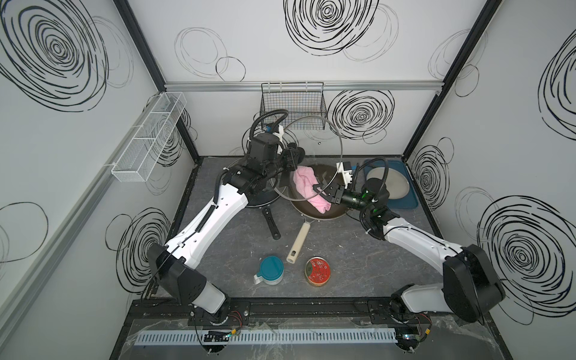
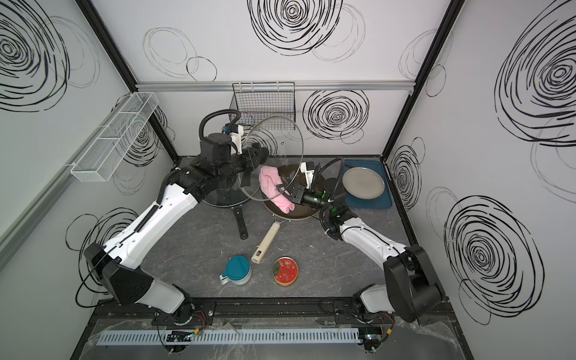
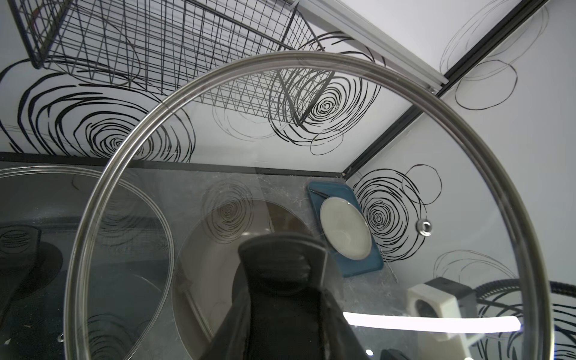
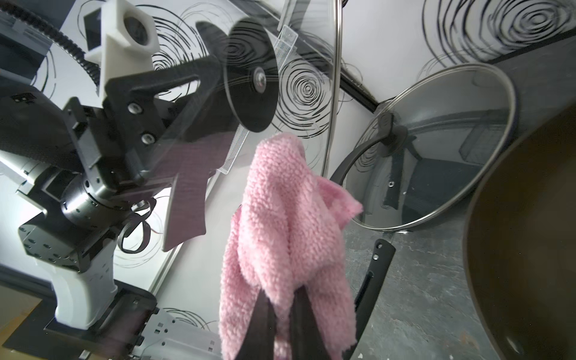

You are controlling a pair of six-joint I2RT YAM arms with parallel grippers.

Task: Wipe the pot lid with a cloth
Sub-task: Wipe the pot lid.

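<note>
Aloft, left arm (image 1: pixel 212 215) gripping lid (image 1: pixel 321 143), right arm (image 1: pixel 414 240) cloth (image 1: pixel 307 184)

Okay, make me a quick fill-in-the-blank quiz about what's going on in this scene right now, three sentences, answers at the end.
1. The glass lid is held up by the ____ end effector.
2. The right end effector is shut on the ____ cloth.
3. The grey plate lies on the ____ tray.

Missing words: left; pink; blue.
</note>
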